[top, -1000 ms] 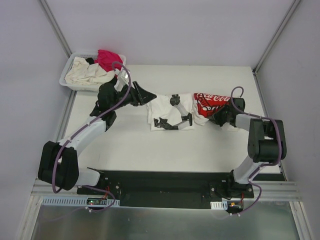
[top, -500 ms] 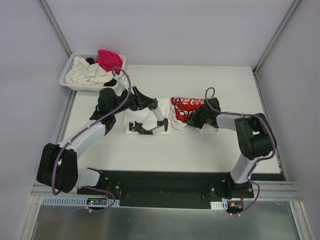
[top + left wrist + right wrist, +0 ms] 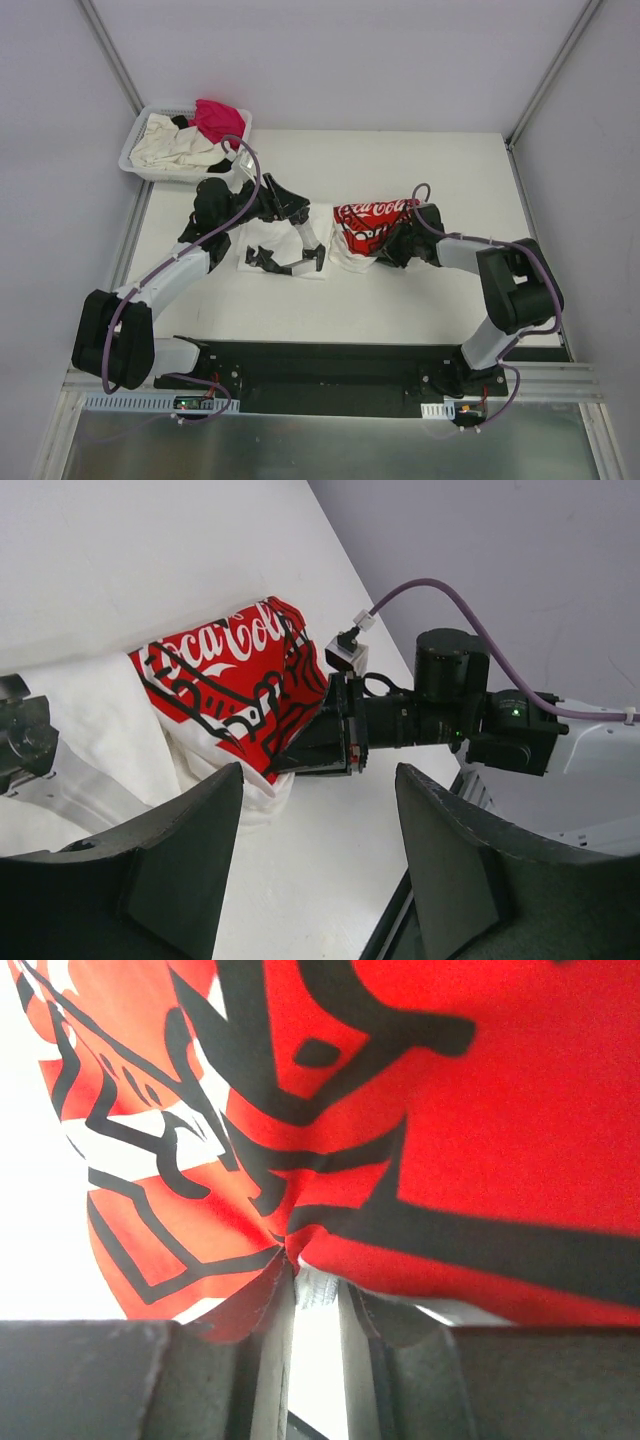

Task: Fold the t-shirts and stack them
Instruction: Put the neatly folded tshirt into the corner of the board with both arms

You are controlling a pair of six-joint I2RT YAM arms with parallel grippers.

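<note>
Red-printed white cloth t-shirt lies bunched at the middle of the white bench. The right pincer, at the shirt's 4 o'clock edge, is letting go of a red fold. The left pincer is spread wide, holding nothing, over the shirt's 9 o'clock side.

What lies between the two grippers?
The red-print t-shirt, bunched; the right gripper is letting go of its red end, and the left gripper is open. The left wrist view shows it.
</note>
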